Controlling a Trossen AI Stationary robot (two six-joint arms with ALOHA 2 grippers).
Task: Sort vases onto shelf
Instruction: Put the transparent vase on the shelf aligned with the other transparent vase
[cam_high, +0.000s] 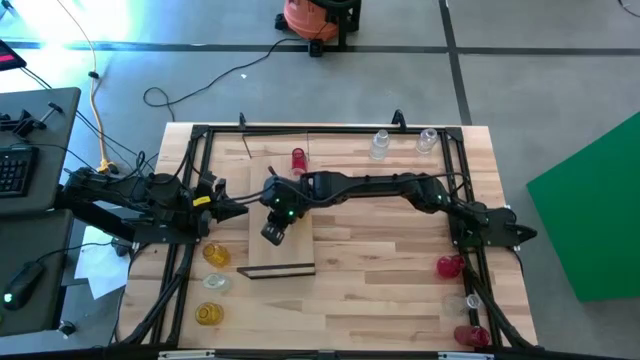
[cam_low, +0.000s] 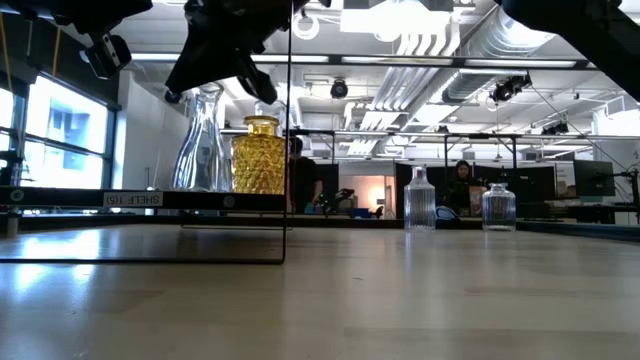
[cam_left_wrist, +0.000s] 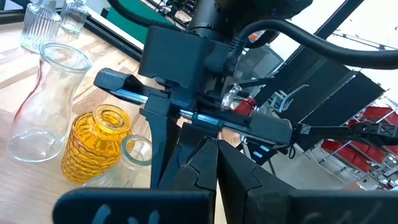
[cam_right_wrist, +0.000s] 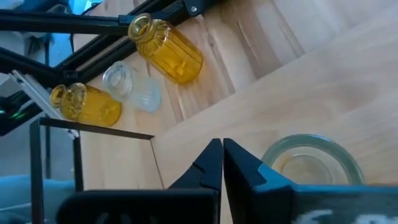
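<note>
Vases nearest the right gripper (cam_right_wrist: 221, 163) — a clear one (cam_right_wrist: 309, 163) standing just beside its pinched-together, empty fingers on the shelf (cam_high: 300, 248). Farther off, the left gripper (cam_high: 240, 209), also closed and empty, waits at the shelf's left edge — beyond it, amber vases (cam_high: 216, 254) line the table's left side.

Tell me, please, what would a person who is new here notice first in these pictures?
Probably the right arm, stretched from the table's right side across to the shelf in the middle, its shut right tool above the board beside a clear vase's rim. Next, the textured amber vase and tall clear carafe standing together on the shelf. The left tool, also shut, waits near them.
</note>
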